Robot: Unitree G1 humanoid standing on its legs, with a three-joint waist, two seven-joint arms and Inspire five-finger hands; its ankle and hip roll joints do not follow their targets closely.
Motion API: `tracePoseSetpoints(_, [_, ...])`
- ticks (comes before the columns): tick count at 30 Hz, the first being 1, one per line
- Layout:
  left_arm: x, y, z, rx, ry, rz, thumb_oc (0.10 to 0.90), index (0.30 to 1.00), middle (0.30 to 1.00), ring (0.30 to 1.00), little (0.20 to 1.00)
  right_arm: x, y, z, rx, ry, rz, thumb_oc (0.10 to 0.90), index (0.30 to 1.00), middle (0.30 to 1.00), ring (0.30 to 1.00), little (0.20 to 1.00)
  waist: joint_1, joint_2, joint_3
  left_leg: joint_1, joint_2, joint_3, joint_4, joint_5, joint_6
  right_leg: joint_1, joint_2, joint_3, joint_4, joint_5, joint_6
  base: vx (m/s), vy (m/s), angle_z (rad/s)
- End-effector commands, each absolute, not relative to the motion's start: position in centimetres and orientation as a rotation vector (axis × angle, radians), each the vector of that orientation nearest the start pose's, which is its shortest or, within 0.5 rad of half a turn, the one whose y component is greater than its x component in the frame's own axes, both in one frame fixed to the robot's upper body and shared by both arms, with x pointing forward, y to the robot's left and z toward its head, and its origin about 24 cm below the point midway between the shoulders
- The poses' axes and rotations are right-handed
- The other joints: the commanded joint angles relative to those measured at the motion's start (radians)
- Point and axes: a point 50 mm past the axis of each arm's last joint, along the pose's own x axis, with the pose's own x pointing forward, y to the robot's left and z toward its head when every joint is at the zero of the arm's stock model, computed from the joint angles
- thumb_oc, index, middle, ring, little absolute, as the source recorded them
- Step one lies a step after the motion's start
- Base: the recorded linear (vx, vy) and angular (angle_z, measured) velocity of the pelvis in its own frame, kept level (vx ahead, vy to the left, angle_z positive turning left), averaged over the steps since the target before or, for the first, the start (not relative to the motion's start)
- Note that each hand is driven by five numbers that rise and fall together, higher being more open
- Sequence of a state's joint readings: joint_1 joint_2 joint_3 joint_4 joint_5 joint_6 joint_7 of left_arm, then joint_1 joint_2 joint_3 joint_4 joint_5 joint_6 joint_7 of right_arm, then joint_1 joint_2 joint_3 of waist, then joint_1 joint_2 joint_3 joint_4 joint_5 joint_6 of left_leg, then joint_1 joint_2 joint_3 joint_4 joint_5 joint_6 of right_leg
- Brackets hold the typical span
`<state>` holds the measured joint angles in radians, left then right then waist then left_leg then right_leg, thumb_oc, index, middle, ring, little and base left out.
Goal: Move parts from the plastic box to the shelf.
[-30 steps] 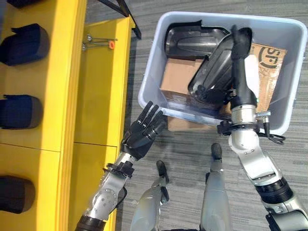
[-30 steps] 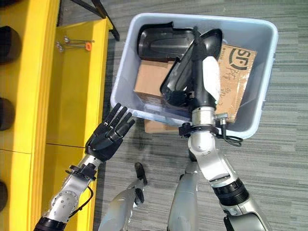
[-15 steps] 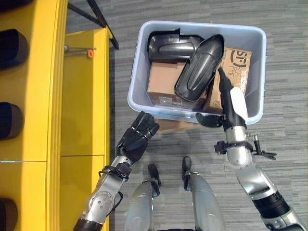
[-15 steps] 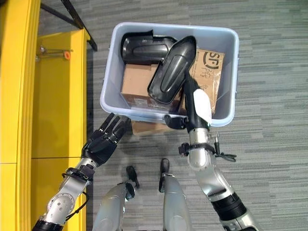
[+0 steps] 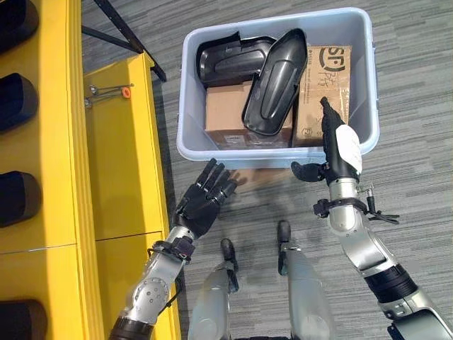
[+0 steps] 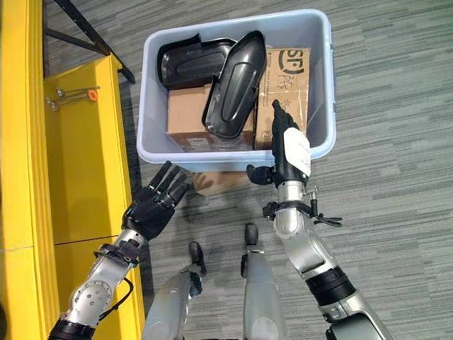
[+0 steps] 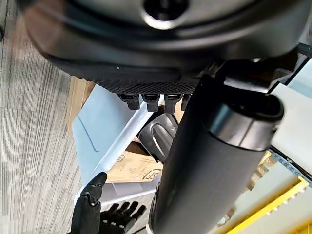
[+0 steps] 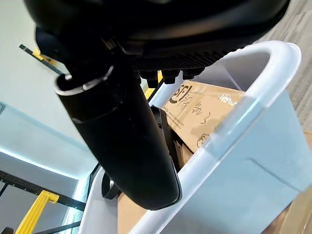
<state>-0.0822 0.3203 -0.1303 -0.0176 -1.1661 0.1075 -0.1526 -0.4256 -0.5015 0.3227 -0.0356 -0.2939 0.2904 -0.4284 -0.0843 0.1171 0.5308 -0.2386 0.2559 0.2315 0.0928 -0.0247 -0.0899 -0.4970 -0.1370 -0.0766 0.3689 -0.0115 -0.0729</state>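
A humanoid robot is standing over a pale plastic box on grey carpet, beside a yellow shelf; its right hand, which a second ago was reaching deep among the contents against a long black part, is now pulling back to the box's near rim, fingers straight and pressed together, thumb jutting sideways, carrying nothing; the long part is lying tilted across two cardboard cartons, no longer lifted, with a second black part resting at the far corner behind it; the left hand is hovering just outside the near wall of the box, fingers spread and relaxed, also empty; the whole view is shifting too, which suggests the head is moving rather than the box; on the shelf, dark parts are already sitting in a row along the upper tier, and a small orange-tipped tool is lying on the lower one; the retreat appears to mean the grasp failed or was abandoned, so the transfer is likely starting over with a fresh reach.
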Motion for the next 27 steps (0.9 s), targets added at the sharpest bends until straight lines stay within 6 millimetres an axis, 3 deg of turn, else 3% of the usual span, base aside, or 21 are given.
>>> tracePoseSetpoints(1, [25.1,16.0,9.7,-0.869,-0.143,-0.436,0.9,1.0,1.0,1.0,1.0,30.6,-14.1,21.5,-0.767,-0.688,-0.254,0.9,1.0,1.0,1.0,1.0,0.0,0.012,-0.05,0.043,-0.009,-0.049,-0.056,0.182,-0.022,0.074,0.023,-0.039,0.025,-0.114,0.076,0.05,0.3,0.04])
tracePoseSetpoints(5, [25.0,15.5,9.3,-0.905,-0.136,-0.444,0.9,1.0,1.0,1.0,1.0,30.6,-14.2,22.4,-0.78,-0.709,-0.255,0.9,1.0,1.0,1.0,1.0,-0.005,0.038,-0.058,0.037,-0.038,-0.054,-0.041,0.167,-0.014,0.079,0.011,-0.017,0.009,-0.102,0.08,0.09,0.277,-0.1])
tracePoseSetpoints(8, [24.7,14.5,9.8,-0.941,-0.117,-0.472,0.9,1.0,1.0,1.0,1.0,29.6,-13.9,25.2,-0.799,-0.819,-0.257,0.9,1.0,1.0,1.0,1.0,-0.012,0.074,-0.078,0.061,-0.131,-0.056,-0.053,0.071,0.019,0.109,-0.02,0.033,-0.052,-0.071,0.114,0.21,0.361,0.12])
tracePoseSetpoints(10, [24.6,14.3,9.8,-0.946,-0.102,-0.481,0.9,1.0,1.0,1.0,1.0,29.3,-13.5,26.1,-0.813,-0.861,-0.261,0.9,1.0,1.0,1.0,1.0,-0.01,0.082,-0.081,0.069,-0.148,-0.054,-0.059,0.061,0.025,0.12,-0.028,0.041,-0.073,-0.06,0.124,0.12,0.143,0.02])
tracePoseSetpoints(18, [24.1,14.0,9.3,-0.964,-0.068,-0.501,0.9,1.0,1.0,1.0,1.0,29.0,-13.7,27.6,-0.862,-0.916,-0.333,0.9,1.0,1.0,1.0,1.0,0.001,0.098,-0.097,0.1,-0.174,-0.051,-0.076,0.048,0.037,0.167,-0.046,0.047,-0.129,-0.036,0.142,0.08,0.06,-0.01])
tracePoseSetpoints(27, [23.6,13.9,8.4,-0.985,-0.02,-0.496,0.9,1.0,1.0,1.0,1.0,29.1,-15.4,29.1,-0.879,-0.913,-0.42,0.9,1.0,1.0,1.0,1.0,0.011,0.106,-0.122,0.125,-0.189,-0.055,-0.073,0.029,0.042,0.21,-0.064,0.039,-0.154,-0.032,0.153,0.09,0.029,0.03])
